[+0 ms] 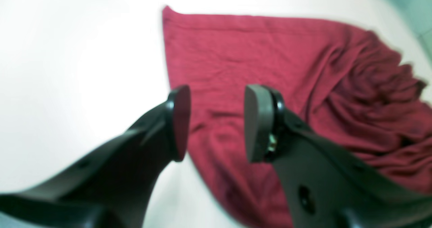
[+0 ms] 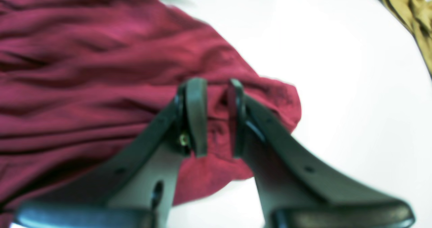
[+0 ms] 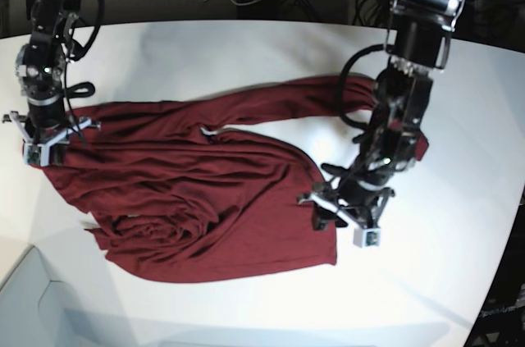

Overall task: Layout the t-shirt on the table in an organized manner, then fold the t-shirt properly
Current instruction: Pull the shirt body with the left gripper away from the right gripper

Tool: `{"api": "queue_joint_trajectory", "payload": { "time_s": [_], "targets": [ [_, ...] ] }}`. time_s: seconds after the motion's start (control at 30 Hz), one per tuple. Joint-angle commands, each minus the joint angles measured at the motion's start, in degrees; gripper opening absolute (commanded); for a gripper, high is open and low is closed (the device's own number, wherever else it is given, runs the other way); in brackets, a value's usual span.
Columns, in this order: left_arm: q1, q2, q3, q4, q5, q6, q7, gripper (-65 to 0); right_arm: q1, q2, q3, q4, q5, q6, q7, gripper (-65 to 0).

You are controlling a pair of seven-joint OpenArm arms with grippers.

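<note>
layout step, not folding yet. the t-shirt point(image 3: 205, 191) lies bunched and creased on the white surface point(image 3: 246, 43), spread across the middle and toward the base view's left.

near: bottom hem edge runs along the front, with a squared corner close to the left pincer point(image 3: 338, 209). left pincer hangs just over that corner, jaws parted a moderate way, nothing between them; in the left wrist view the pads frame flat cloth with clear gap either side.

middle: heavy folds piled at the shirt's front-left, cloth rucked in ridges running roughly side to side.

far: one long strip of cloth reaches away toward the base view's right, passing behind the left arm. right pincer point(image 2: 214, 118) sits at the far-left edge of the shirt, jaws nearly together with a fold of red cloth between the pads; reads as a grip on the t-shirt.

long axis: roughly left-right across the base view, slightly tilted. which end is collar i cannot tell.

next move, my judgement: left pincer needs to drop and pinch the hem corner, then both pull apart to flatten the wrinkles. risk: dragging only the top layer.

an olive-yellow cloth point(image 2: 410, 8) shows at the corner of the right wrist view, well apart.
</note>
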Motion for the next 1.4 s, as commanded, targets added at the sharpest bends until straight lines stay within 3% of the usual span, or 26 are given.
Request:
{"api": "queue_joint_trajectory", "payload": {
  "time_s": [0.0,0.2,0.33,0.43,0.53,0.63,0.93,1.07,1.37],
  "targets": [
    [-3.91,1.06,1.10,-2.69,1.54,-0.07,-1.42,-39.4,-1.06,-0.28,0.24,2.59,-0.06,-0.32,0.86,-55.0],
    [-15.17,10.20,5.32,-24.75,13.85,-0.16,-2.12,-39.4,-7.57,-5.73,-0.02,10.24,-0.06,-0.32,0.86,-55.0],
    [-18.68,14.25,5.50,-34.60,22.82,-0.34,-6.69,-39.6,-9.77,-7.23,-0.02,10.68,-0.06,-0.32,0.86,-55.0],
    [-19.12,15.21,5.15,-39.35,28.18,-0.16,-10.47,-47.6,-10.29,-7.67,0.07,10.41,-0.06,-0.32,0.86,-55.0],
    [-18.95,15.04,5.15,-40.93,29.41,-0.16,-12.49,-64.7,-10.56,-7.41,0.16,9.01,-0.06,-0.32,1.21,-55.0],
    [-18.59,13.89,5.06,-41.02,29.41,-0.16,-12.67,-62.5,-9.50,-6.70,0.16,5.66,-0.06,-0.32,1.21,-55.0],
    [-10.33,7.21,4.88,-35.48,29.24,-0.16,-12.58,-64.8,-1.24,-0.81,0.16,-11.65,-0.06,-0.32,1.30,-55.0],
    [-4.44,4.05,3.83,-28.09,29.15,-0.16,-7.66,-64.8,2.10,1.65,0.16,-17.81,-0.06,-0.32,1.30,-55.0],
    [13.14,2.90,-17.71,-2.69,29.32,-0.51,5.09,-64.8,9.49,5.87,-0.02,-28.09,-0.06,-0.32,1.30,-55.0]
  ]
}}
